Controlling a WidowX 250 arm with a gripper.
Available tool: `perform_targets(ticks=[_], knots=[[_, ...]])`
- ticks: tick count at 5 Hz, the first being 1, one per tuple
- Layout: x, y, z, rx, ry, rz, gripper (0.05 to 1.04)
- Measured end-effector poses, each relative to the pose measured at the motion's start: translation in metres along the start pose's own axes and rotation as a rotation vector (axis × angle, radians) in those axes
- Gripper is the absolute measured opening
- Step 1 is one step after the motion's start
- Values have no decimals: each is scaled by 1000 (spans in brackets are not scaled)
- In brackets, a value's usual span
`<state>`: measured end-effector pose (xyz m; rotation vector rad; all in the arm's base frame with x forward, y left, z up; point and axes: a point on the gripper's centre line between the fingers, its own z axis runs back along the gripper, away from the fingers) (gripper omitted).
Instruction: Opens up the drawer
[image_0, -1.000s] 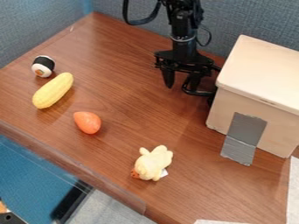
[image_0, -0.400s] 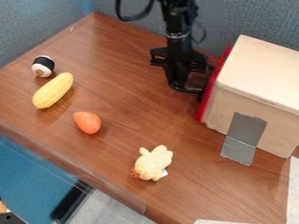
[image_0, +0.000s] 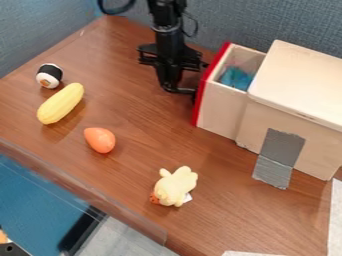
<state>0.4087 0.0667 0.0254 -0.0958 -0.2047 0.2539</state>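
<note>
Pale yellow plush chick (image_0: 175, 186): nearest, at 6 o'clock on the table (image_0: 153, 155); outside the drawer's run.
Grey tape (image_0: 279, 154): near 4 o'clock, from the box's side down onto the tabletop; likely anchors the box against a pull.
Orange toy (image_0: 100, 140): toward 9 o'clock, well apart.
Wooden box (image_0: 297, 82): between 2 and 3 o'clock, lid on; stiff, probably light without that tape.
Drawer (image_0: 221, 111): toward 2 o'clock, jutting from the box toward 10 o'clock, its top exposed. Thin-walled, rigid, likely light; it should slide easily but bind if pulled askew.
Yellow corn (image_0: 61, 103): between 9 and 10 o'clock.
Blue item (image_0: 236, 78): inside the drawer; looks a small load.
Red front (image_0: 210, 84): flat, perhaps slippery; best taken at mid-width on its outer face, pulling straight.
Gripper (image_0: 175, 82): near 12 o'clock, close beside the red front; whether its jaws are closed on nothing or pinching a handle, I cannot tell.
Sushi toy (image_0: 49, 76): 10 o'clock.
Opening: looks mostly done; ease off before the drawer tips.
</note>
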Motion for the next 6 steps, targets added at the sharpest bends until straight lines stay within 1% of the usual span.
perform_targets(ticks=[1, 2, 3, 4, 5, 6], knots=[[-1, 17, 2, 0, 3, 20, 129], [-2, 35, 4, 1, 8, 53, 171], [-5, 44, 4, -6, 29, 82, 404], [6, 39, 28, -24, -33, 65, 703], [16, 36, 54, -16, -94, 35, 967], [19, 35, 87, 5, -159, 8, 1004]])
